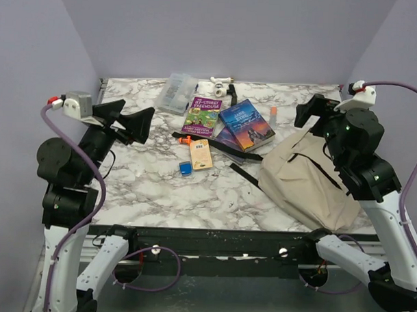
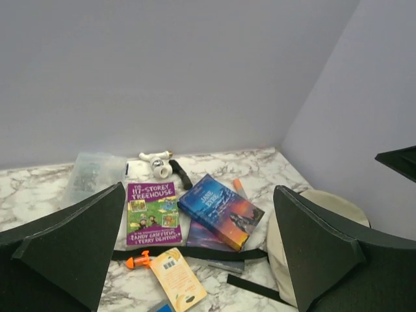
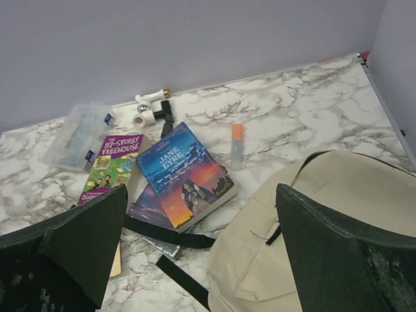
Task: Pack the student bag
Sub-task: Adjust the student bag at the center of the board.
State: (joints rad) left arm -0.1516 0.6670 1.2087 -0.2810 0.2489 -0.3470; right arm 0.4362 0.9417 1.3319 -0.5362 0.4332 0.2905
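Note:
The student bag [image 1: 305,178], a soft beige backpack, lies flat at the right of the marble table, its black straps [image 1: 216,147] trailing left across the books. Left of it lie a purple Treehouse book [image 1: 201,115], a Jane Eyre book [image 1: 247,125] on top of another book, a pale yellow card [image 1: 200,154] and an orange-capped glue stick [image 1: 272,116]. My left gripper [image 1: 138,114] hangs open and empty above the table's left side. Over the bag's far end, my right gripper [image 1: 311,118] is open and empty too. The right wrist view shows the bag [image 3: 260,260] under the gripper [image 3: 201,195].
A clear plastic box [image 1: 178,92] and a white pipe fitting with a black piece [image 1: 223,83] sit near the back wall. A small blue item [image 1: 185,169] and an orange marker [image 1: 186,139] lie by the card. Walls close in the left, back and right.

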